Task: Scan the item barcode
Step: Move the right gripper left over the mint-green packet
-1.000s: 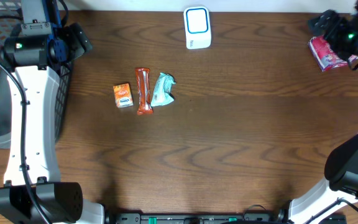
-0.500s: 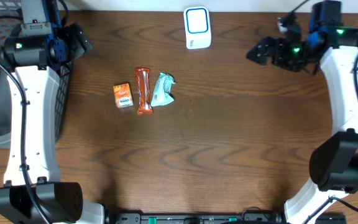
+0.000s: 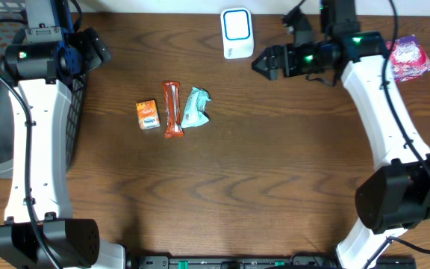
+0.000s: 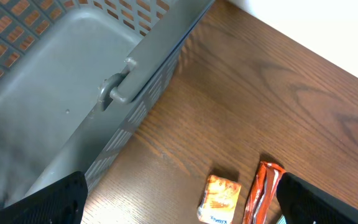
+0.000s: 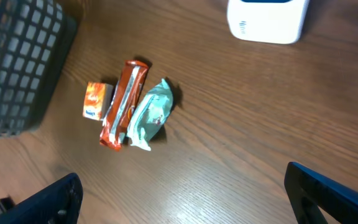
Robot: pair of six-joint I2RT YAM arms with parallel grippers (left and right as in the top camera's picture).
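Three snacks lay close together in the left middle of the overhead picture: a small orange box [image 3: 148,115], a long red bar [image 3: 172,109] and a teal packet [image 3: 195,107]. The white scanner [image 3: 237,33] sat at the top middle, and the right claw [image 3: 266,62] hung just to its right, wide open and holding nothing. The left claw [image 3: 95,46] was in the upper left by the gray basket [image 4: 55,74], also wide open and empty, and a pink packet [image 3: 409,57] lay at the upper right.
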